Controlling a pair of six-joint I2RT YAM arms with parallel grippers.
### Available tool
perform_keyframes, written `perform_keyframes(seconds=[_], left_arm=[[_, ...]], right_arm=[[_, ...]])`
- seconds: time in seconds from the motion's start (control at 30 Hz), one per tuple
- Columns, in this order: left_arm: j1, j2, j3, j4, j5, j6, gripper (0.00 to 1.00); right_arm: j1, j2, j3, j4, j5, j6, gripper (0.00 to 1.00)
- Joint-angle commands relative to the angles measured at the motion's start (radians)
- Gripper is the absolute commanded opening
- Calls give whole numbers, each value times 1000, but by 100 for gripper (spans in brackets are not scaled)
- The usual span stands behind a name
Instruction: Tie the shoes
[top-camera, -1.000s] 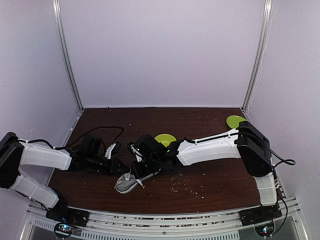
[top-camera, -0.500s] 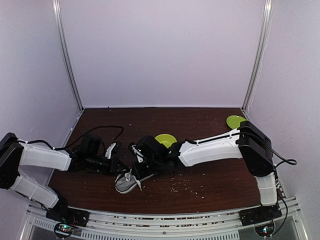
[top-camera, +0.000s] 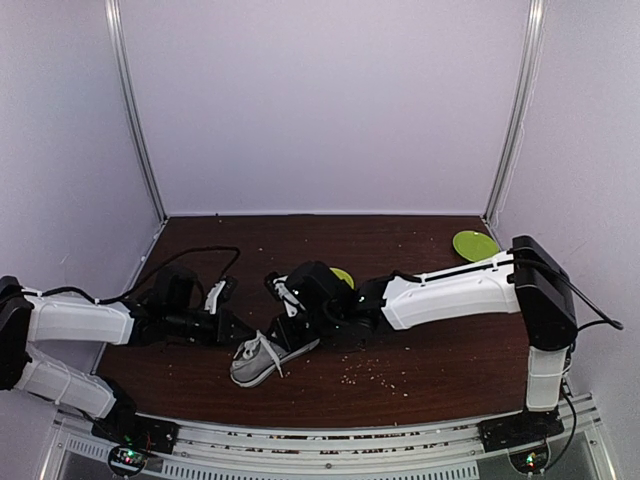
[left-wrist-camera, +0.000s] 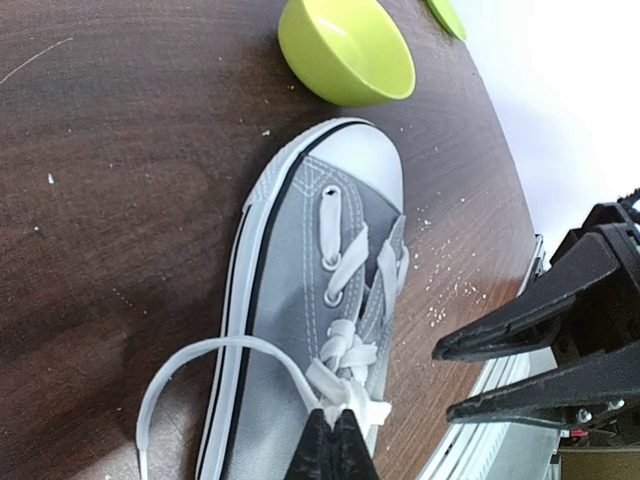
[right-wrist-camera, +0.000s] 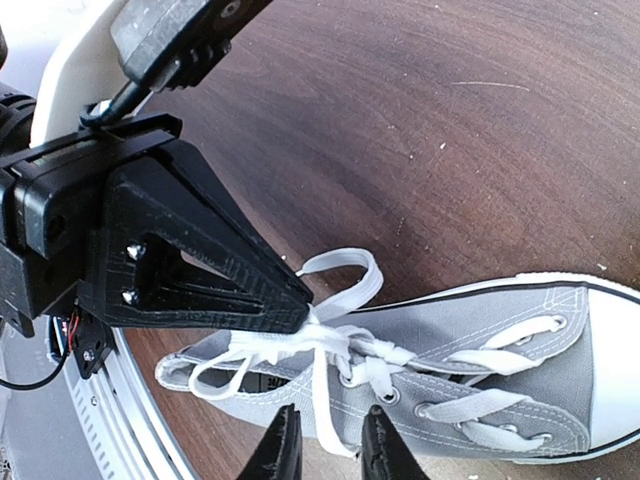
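Shoe (left-wrist-camera: 290, 300) is lying near the bowl (left-wrist-camera: 345, 50). Left pincer (left-wrist-camera: 335, 440) is pinching its laces (right-wrist-camera: 330, 340). Both wrist views are showing the right pincer (right-wrist-camera: 325, 450) narrowly parted and empty.

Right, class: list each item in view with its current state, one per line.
sneaker: upright on its sole.
laces: loose, no finished bow.
left tool: shut on the laces.
right tool: open, empty, beside the laces.
green bowl: standing apart from the toe.
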Motion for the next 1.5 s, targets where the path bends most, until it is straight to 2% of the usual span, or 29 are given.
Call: perform_keyframes(seconds=[0.0, 0.17, 0.27, 0.43, 0.6, 0.7, 0.93, 1.33, 1.4, 1.47], left_arm=[[3, -28, -20, 18, -21, -9, 0], [3, -38, -25, 27, -37, -33, 0], [3, -34, -28, 38, -37, -50, 0], [3, -17, -29, 61, -21, -68, 0], [3, -10, -27, 67, -11, -73, 0], [3, -10, -28, 66, -10, -77, 0], [3, -13, -30, 66, -13, -77, 0], [3, -9, -30, 70, -6, -78, 0], [3, -7, -30, 70, -7, -78, 0], [4, -8, -31, 71, -11, -78, 0]], right_arm=[[14, 0, 13, -1, 41, -8, 23], [24, 21, 44, -9, 31, -21, 23], [46, 0, 39, -1, 41, -64, 28], [106, -8, 65, -42, 150, -160, 41], [150, 71, 177, -152, 260, -207, 49], [168, 120, 255, -216, 306, -231, 50], [182, 201, 372, -313, 391, -245, 48], [190, 281, 478, -375, 408, -265, 46], [190, 289, 487, -386, 423, -258, 37], [191, 280, 478, -385, 442, -248, 22]])
